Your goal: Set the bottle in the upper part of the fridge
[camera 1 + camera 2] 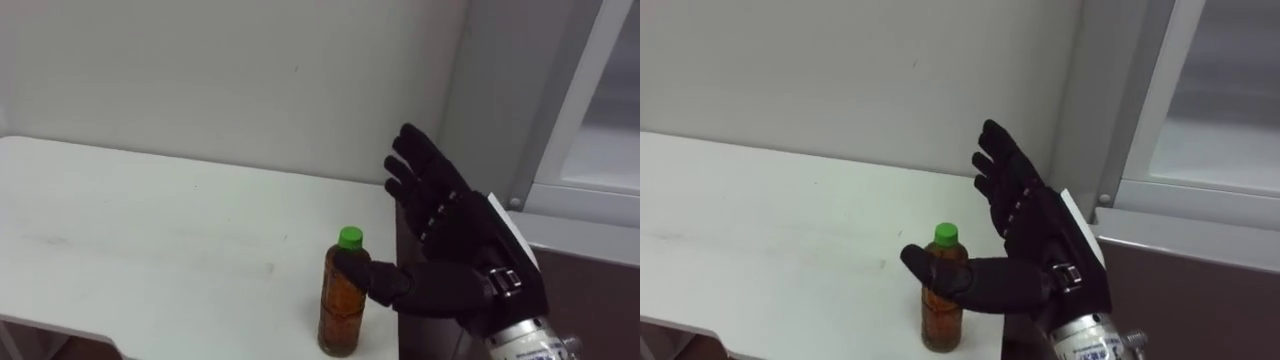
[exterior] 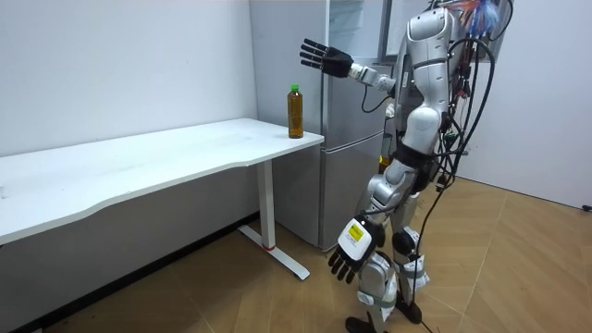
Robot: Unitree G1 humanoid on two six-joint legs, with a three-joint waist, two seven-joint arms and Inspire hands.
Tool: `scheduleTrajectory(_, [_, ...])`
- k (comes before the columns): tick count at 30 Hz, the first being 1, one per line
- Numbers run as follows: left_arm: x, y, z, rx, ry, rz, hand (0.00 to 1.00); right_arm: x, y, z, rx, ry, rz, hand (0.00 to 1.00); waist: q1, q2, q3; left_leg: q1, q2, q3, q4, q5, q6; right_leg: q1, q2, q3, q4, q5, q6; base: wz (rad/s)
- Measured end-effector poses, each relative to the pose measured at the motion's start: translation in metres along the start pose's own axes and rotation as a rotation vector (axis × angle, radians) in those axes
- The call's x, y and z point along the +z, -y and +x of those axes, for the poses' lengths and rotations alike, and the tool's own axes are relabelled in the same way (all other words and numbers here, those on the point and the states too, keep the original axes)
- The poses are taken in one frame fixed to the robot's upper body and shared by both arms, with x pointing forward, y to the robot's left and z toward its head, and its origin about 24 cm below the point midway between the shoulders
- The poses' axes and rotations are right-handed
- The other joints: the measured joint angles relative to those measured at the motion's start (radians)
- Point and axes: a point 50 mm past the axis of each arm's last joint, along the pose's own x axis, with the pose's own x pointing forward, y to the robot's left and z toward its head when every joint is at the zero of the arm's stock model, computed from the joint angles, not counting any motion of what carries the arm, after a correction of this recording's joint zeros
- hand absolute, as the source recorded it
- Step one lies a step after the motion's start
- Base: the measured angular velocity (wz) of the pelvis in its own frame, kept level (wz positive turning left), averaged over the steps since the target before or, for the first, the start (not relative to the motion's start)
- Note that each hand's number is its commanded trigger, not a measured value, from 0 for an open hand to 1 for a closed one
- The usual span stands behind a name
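A bottle (image 1: 340,320) of amber drink with a green cap stands upright near the right end of the white table (image 1: 150,240). My right hand (image 1: 450,235) is raised just right of it, open, fingers spread and pointing up. The thumb crosses in front of the bottle's upper part. From the room view the bottle (image 2: 295,111) stands at the table's corner, and the right hand (image 2: 319,55) hovers above and beside it, apart from it. My left hand (image 2: 354,242) hangs open by my thigh. I stand just past the table end, in front of the fridge (image 2: 356,120).
The grey fridge stands against the wall, right beside the table end. Its frame (image 1: 1200,130) fills the right of the eye views. A plain wall runs behind the table. Wooden floor (image 2: 518,277) lies open behind me.
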Motion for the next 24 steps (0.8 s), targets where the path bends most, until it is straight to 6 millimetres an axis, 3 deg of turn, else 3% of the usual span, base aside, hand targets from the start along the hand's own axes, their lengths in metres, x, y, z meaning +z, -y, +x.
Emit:
scheduleTrajectory(7, [0.0, -0.001, -0.002, 0.006, 0.009, 0.008, 0.0, -0.002, -0.001, 0.002, -0.029, -0.008, -0.006, 0.0, 0.002, -0.009, 0.0022, -0.002, -0.005, -0.008, 0.0, 0.004, 0.002, 0.002, -0.003, -0.009, 0.0, 0.0, 0.001, 0.03])
scheduleTrajectory(12, [0.002, -0.003, -0.002, 0.014, 0.008, 0.012, 0.0, -0.014, 0.005, 0.005, -0.054, -0.062, -0.068, 0.0, 0.014, -0.02, 0.0021, -0.003, -0.007, -0.01, 0.0, 0.005, 0.003, 0.004, -0.006, -0.012, 0.001, -0.001, 0.001, 0.01])
scheduleTrajectory(24, [-0.003, -0.002, -0.002, -0.008, -0.044, 0.026, 0.0, -0.033, 0.0, 0.006, -0.047, -0.141, -0.132, 0.0, 0.031, -0.014, 0.0063, -0.018, -0.009, -0.036, 0.002, 0.01, 0.008, 0.004, -0.015, -0.048, 0.003, -0.001, 0.002, 0.07])
